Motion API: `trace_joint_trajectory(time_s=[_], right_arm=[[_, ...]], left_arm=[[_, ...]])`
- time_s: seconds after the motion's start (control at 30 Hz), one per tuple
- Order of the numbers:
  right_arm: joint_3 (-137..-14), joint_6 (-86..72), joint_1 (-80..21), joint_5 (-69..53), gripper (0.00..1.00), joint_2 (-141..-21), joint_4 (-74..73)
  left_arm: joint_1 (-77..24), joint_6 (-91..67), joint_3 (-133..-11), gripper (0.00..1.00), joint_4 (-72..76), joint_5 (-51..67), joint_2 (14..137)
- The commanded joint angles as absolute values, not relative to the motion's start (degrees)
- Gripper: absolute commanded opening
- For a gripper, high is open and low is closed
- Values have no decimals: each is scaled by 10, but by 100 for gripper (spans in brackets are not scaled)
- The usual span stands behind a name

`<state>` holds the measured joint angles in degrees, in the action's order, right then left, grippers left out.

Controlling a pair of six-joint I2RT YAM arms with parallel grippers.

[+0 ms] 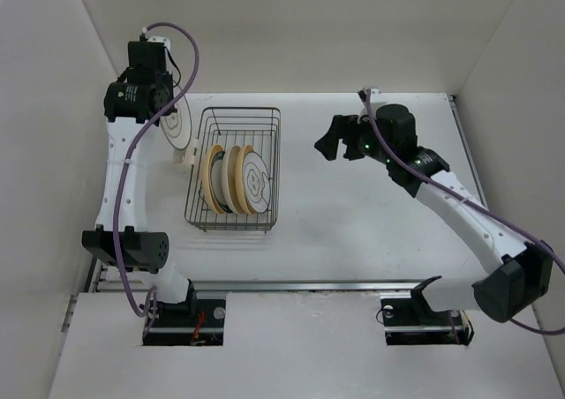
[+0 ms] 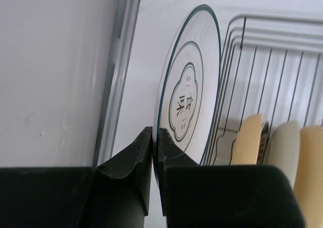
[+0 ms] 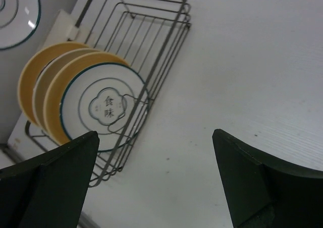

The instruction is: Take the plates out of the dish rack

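White table point(image 1: 353, 231), pale walls point(image 1: 291, 28); left fingers point(image 2: 131, 162) pinch a ringed plate point(image 2: 189, 87), right fingers point(image 3: 55, 177) spread, seemingly empty.

Bright, even light from above washes the white table point(image 1: 353, 231) almost flat, and the dish rack point(image 1: 234, 169) casts only a faint soft shadow along its near side. In the wrist views the left gripper point(image 2: 155, 137) and right gripper point(image 3: 155, 133) are dark and out of focus up close. The white plate point(image 2: 189, 87) shows pale glare, and the racked plates point(image 3: 81, 97) stay fairly sharp.
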<state>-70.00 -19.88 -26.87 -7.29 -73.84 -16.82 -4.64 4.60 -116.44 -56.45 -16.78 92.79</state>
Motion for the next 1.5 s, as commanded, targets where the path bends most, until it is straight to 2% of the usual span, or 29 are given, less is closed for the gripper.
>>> trace_joint_trajectory(time_s=[0.0, 0.17, 0.2, 0.27, 0.3, 0.4, 0.73, 0.87, 0.9, 0.97, 1.0, 1.07, 1.1, 1.3, 1.33, 1.37, 1.4, 1.43, 1.47], right_arm=[[-757, -200, -304, -155, 100, -762, -107], [-801, -220, -329, -214, 100, -815, -64], [-801, -228, -334, -226, 100, -822, -55], [-816, -246, -334, -258, 100, -839, -29], [-817, -253, -334, -268, 100, -845, -20], [-830, -266, -334, -287, 100, -870, 0], [-792, -283, -334, -283, 100, -893, 10], [-781, -303, -334, -325, 68, -899, 35], [-781, -303, -334, -335, 53, -905, 42], [-781, -310, -329, -359, 36, -911, 54], [-781, -325, -329, -364, 21, -911, 61], [-766, -338, -329, -369, 5, -911, 83], [-766, -351, -329, -369, 0, -911, 88], [-747, -403, -307, -383, 0, -911, 126], [-747, -418, -307, -383, 0, -905, 126], [-747, -428, -292, -375, 0, -905, 120], [-747, -440, -284, -364, 0, -897, 115], [-738, -453, -273, -354, 0, -897, 110], [-730, -480, -260, -349, 0, -888, 110]], left_arm=[[-47, 45, -1229, 0, -483, -186, 907], [-47, -7, -1263, 0, -489, -38, 907], [-47, -13, -1263, 0, -495, 54, 907], [-47, -20, -1263, 0, -514, 157, 907], [-47, -25, -1263, 0, -520, 263, 912], [-52, -25, -1232, 0, -538, 421, 932], [-52, 8, -1146, 0, -563, 526, 913], [-52, 29, -1118, 0, -584, 565, 908], [-57, 29, -1112, 0, -584, 578, 901], [-57, 29, -1100, 0, -578, 591, 896], [-57, 29, -1094, 0, -578, 603, 896], [-57, 29, -1094, 0, -578, 610, 896], [-57, 29, -1088, 0, -578, 610, 896], [-57, 39, -1088, 0, -584, 563, 901], [-57, 33, -1088, 8, -584, 528, 901], [-57, 25, -1088, 55, -577, 502, 901], [-57, 17, -1096, 79, -577, 469, 901], [-57, 3, -1108, 94, -577, 434, 901], [-57, -3, -1114, 100, -577, 353, 901]])
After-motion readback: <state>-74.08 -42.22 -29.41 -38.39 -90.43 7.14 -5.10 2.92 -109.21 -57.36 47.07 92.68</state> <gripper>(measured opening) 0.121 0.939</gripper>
